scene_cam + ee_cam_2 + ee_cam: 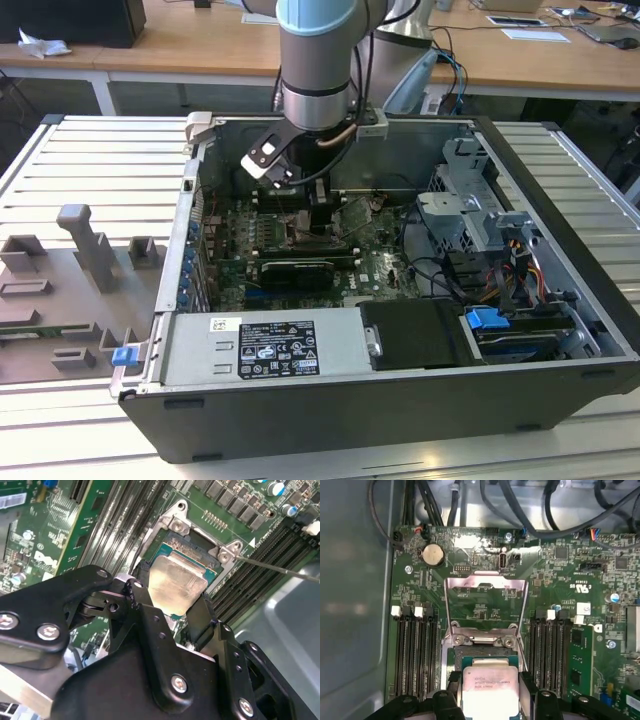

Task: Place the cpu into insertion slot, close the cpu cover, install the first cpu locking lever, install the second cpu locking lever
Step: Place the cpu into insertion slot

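In both wrist views the cpu (175,582) (489,684), a small square chip with a pale silver face, sits between my black fingers (137,592). My gripper (170,605) (490,697) is shut on its two opposite edges. It hangs level right over the insertion slot (189,549) (470,656), whose silver rim (179,526) shows beyond the chip. Whether the chip touches the socket I cannot tell. The cpu cover (485,582), a silver frame with a square window, is swung open away from the slot. A thin locking lever (280,568) stands out beside the socket. In the exterior view my gripper (312,215) reaches down inside the computer case.
Long black memory slots (412,650) (550,650) flank the socket on both sides. Cable bundles (520,510) run along the board's far edge. The power supply (265,345) and drive cage (480,220) crowd the case, whose walls (400,410) enclose the board.
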`<state>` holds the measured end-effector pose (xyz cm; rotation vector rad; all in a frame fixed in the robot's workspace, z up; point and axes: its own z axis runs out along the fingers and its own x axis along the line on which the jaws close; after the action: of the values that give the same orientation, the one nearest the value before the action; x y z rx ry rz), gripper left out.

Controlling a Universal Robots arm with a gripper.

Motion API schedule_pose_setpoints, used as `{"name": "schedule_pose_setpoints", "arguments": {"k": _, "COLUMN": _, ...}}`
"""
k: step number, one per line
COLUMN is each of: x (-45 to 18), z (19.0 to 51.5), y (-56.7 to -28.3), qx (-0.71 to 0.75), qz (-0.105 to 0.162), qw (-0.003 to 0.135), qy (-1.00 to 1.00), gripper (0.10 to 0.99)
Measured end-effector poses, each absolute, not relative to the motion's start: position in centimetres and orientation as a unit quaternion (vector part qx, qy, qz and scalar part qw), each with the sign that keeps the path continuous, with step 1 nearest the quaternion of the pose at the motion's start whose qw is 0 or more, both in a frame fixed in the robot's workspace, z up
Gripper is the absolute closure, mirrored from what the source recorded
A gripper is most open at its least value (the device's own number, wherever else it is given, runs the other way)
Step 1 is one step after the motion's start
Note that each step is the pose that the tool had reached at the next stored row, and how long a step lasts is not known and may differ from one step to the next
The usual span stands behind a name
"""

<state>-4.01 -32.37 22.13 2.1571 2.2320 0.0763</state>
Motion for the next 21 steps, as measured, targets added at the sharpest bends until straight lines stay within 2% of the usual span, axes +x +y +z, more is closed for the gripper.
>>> {"name": "schedule_pose_setpoints", "arguments": {"k": 21, "x": -4.0, "z": 20.1, "y": -31.9, "qx": 0.713, "qz": 0.023, "qw": 0.02, "qy": 0.7, "gripper": 0.549}}
